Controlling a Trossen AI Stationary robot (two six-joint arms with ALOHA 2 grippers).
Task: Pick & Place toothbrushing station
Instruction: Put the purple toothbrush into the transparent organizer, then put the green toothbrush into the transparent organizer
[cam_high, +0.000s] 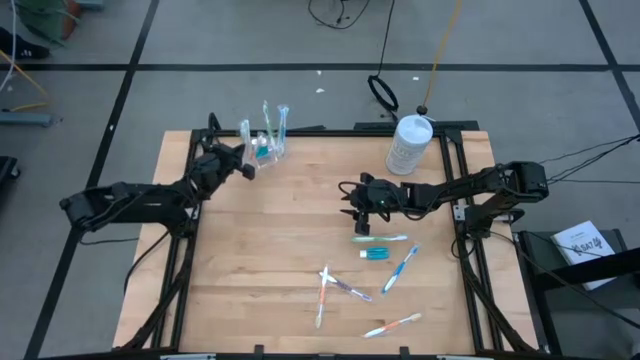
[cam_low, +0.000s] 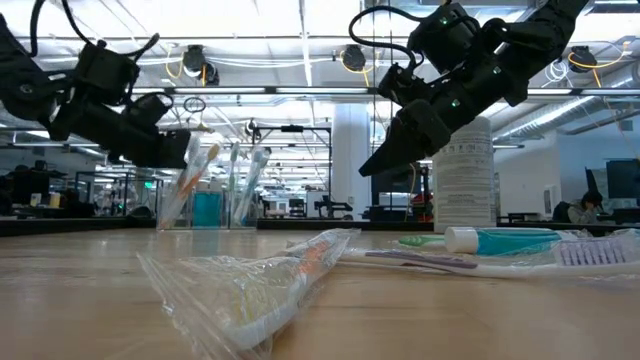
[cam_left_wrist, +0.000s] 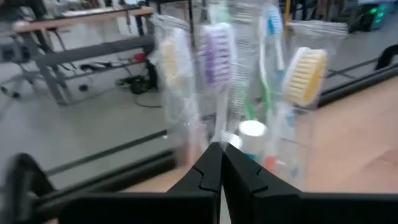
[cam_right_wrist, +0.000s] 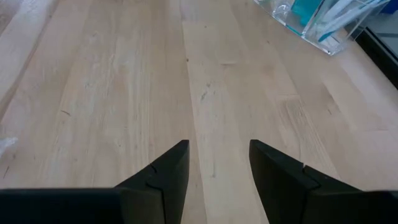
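Observation:
A small clear cup (cam_high: 265, 148) stands near the table's far left edge with several wrapped toothbrushes (cam_left_wrist: 217, 62) upright in it, beside a teal tube (cam_low: 207, 208). My left gripper (cam_high: 247, 168) is shut, just left of the cup, its tips (cam_left_wrist: 221, 155) pointing at the brushes. My right gripper (cam_high: 357, 212) hangs open above bare wood near the table's middle, nothing between its fingers (cam_right_wrist: 217, 155). Just nearer than it, several toothbrushes (cam_high: 380, 238) and a teal toothpaste tube (cam_high: 375, 254) lie flat on the table. My left gripper's shut fingertips (cam_left_wrist: 211, 163) stand level, close in front of the wrapped toothbrushes in the cup. Whether they touch a wrapper or the cup, I cannot tell.
A large white bottle (cam_high: 408, 145) stands at the far right of the table, behind my right arm. More wrapped toothbrushes (cam_high: 325, 290) (cam_high: 392, 325) lie toward the near edge, one close to the low camera (cam_low: 260, 290). Bare wood lies between the two grippers.

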